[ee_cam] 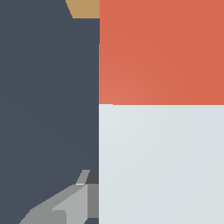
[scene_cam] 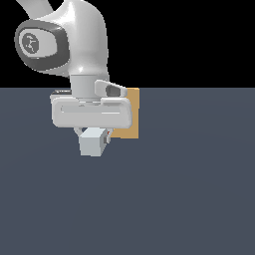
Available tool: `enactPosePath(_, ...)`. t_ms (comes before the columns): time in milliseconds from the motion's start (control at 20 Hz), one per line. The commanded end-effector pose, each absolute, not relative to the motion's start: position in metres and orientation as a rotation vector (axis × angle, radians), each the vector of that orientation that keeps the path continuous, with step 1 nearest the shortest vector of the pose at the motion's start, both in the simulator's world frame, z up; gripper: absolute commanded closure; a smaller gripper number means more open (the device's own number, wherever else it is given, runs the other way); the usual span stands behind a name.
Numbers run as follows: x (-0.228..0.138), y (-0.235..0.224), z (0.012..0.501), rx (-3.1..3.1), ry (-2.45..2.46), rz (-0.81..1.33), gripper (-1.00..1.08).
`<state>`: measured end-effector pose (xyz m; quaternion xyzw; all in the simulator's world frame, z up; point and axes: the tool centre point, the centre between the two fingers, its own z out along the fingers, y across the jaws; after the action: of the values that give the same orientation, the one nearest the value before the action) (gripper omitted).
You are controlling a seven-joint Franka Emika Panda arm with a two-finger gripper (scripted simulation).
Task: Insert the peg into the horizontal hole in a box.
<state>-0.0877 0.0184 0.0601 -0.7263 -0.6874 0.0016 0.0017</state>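
The peg (ee_cam: 161, 109) is up off the tabletop (scene_cam: 189, 199) and in the claw (scene_cam: 93, 144): the wrist view is filled on one side by its broad flank, red half towards the box (ee_cam: 85, 8) and pale half nearer the camera, with one grey finger (ee_cam: 65, 205) lying against the pale part. From that I judge the claw is closed on the pale half, though the second finger is hidden behind the peg. In the exterior view the arm's white hand covers much of the box; below it the pale end of the peg faces the camera and only a speck of red shows beside it. The tan box (scene_cam: 130, 117) stands upright just behind the hand, towards the far edge of the tabletop, with only one side strip and lower corner visible. Its hole is hidden in both views, so whether the red tip has reached or entered it cannot be told. As I read it, pick-up and carry to the box are done; lining up with the hole and pushing the peg through remain, or are at most just starting.
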Motion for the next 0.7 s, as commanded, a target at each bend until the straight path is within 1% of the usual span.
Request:
enactPosePath(0, -0.084, 0.019, 0.064, -2.283, -2.16, -0.006, 1.08)
enactPosePath(350, -0.086, 0.025, 0.062, -2.281, -2.158, 0.0, 1.08)
enactPosePath(650, -0.085, 0.054, 0.062, -2.282, -2.158, -0.002, 1.08)
